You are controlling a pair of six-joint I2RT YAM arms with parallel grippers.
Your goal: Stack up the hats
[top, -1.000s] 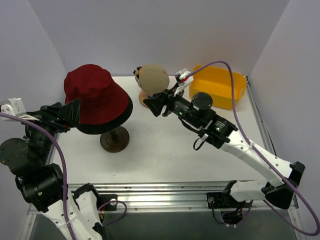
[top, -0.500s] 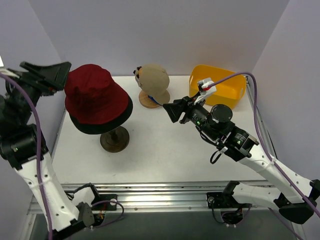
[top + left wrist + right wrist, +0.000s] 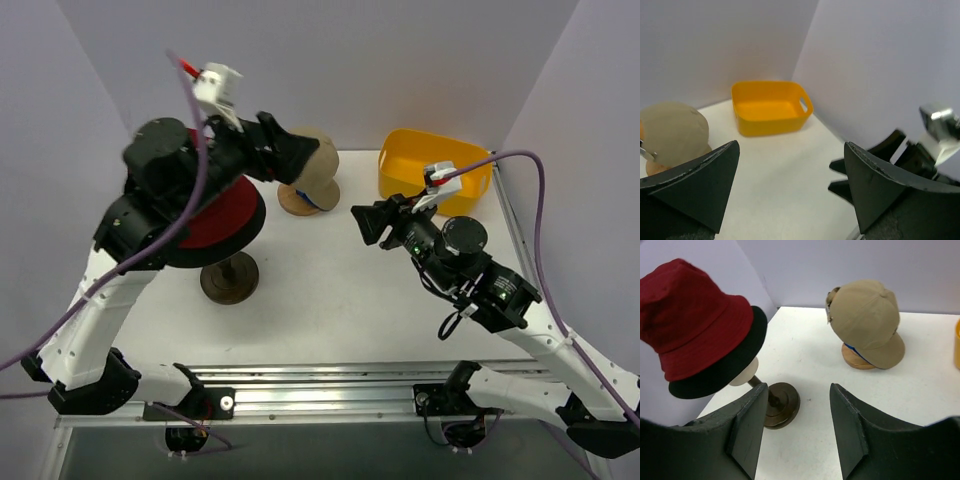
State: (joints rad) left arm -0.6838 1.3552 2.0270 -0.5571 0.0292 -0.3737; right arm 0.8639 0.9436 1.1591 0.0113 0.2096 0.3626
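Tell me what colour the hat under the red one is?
Black: the black bucket hat under the dark red bucket hat, clearest in the right wrist view.

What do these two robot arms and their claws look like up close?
The left arm and right arm have white shells joined by round black joints. A purple cable trails along each to a small white block with a red tip. The left gripper and right gripper each end in two broad matte black wedge fingers.

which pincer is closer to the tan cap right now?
Left. The left pincer hangs open high above the table, overlapping the tan cap in the top view; the right pincer sits apart, to its right, bare table between.
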